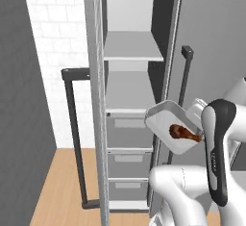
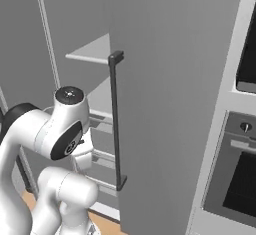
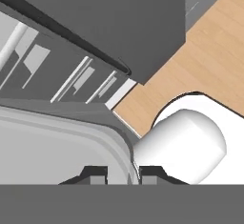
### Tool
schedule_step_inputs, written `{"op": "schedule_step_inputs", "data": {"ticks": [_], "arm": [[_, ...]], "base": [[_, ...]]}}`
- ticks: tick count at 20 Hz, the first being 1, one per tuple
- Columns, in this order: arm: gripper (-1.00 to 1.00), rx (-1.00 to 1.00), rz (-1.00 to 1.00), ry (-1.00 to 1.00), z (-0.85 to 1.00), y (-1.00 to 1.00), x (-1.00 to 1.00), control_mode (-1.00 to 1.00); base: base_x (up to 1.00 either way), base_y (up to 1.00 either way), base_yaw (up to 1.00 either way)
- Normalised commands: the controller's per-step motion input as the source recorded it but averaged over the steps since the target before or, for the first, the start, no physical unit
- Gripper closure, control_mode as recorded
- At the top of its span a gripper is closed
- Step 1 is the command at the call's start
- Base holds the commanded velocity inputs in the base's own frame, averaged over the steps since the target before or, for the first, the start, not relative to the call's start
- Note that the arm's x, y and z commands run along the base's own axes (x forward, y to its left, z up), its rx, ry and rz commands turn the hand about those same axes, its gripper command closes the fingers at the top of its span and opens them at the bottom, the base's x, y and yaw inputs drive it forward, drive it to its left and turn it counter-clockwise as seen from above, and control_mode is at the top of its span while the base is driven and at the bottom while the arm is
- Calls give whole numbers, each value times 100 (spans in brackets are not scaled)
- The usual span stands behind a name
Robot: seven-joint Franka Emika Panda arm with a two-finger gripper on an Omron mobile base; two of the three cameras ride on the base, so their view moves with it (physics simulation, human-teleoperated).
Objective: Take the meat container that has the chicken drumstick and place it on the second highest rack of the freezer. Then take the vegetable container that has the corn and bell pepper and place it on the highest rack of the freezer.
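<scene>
Freezer bay, door swung open. The white arm's two-finger gripper has its dark fingertips nearly closed, pinching the rim of a shallow light-grey rectangular meat container. In the hand view the rim runs right between the two tips.

The container hangs in the air, tipped steeply toward the left base camera, just outside the right front edge of the tall grey freezer. The glossy reddish-brown chicken drumstick lies in its lower corner, thick end toward the freezer, thin bone end toward the arm.

Key relation: the second highest rack, the lower flat light-grey shelf board, sits to the left of the container and beyond it, at about the level of the container's upper edge. By my reading the container needs levelling, then a push inward and leftward onto the shelf.

The highest rack is bare above. Stacked grey drawer fronts sit just under the target shelf. The long dark bar handle of the neighbouring door stands close on the right; I'd watch clearance there. Wood floor below, white tiled wall at left.
</scene>
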Motion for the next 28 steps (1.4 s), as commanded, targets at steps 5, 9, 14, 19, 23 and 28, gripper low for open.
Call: {"op": "schedule_step_inputs", "data": {"ticks": [5,9,14,19,23,28], "arm": [[100,0,0,0,0,0,0,100],[100,0,0,0,0,0,0,100],[100,0,0,0,0,0,0,100],[100,0,0,0,0,0,0,100],[100,0,0,0,0,0,0,100],[100,0,0,0,0,0,0,100]], "base": [[33,17,-5],[28,0,-6],[32,0,-1],[49,0,0],[46,0,0],[5,2,0]]}}
